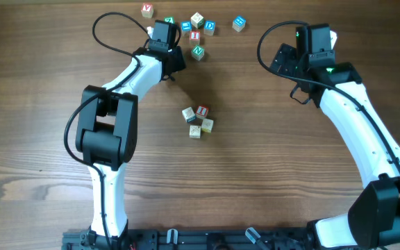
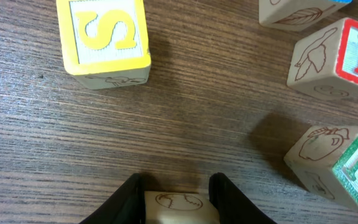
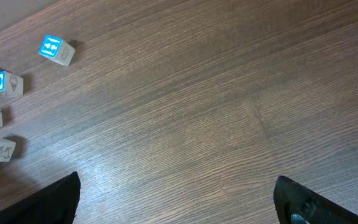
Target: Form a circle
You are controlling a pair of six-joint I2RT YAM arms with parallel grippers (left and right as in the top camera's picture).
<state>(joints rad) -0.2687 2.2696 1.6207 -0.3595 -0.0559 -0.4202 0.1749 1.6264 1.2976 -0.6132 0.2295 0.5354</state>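
Circle (image 1: 198, 119) is only a loose clump of four cubes at mid-desk, well apart from the scatter near the far edge. The left gripper (image 2: 177, 194) pinches a cream cube (image 2: 174, 209) among that scatter; whether it is off the desk (image 2: 185, 124) I cannot tell. Only the cube's top edge shows between the fingers, so the hold may be shallow and it could twist or drop when carried. The green N cube (image 2: 347, 168) sits near and could get nudged. A rough set-down could knock the clump apart. The right gripper (image 3: 179, 208) hangs spread wide over bare wood.
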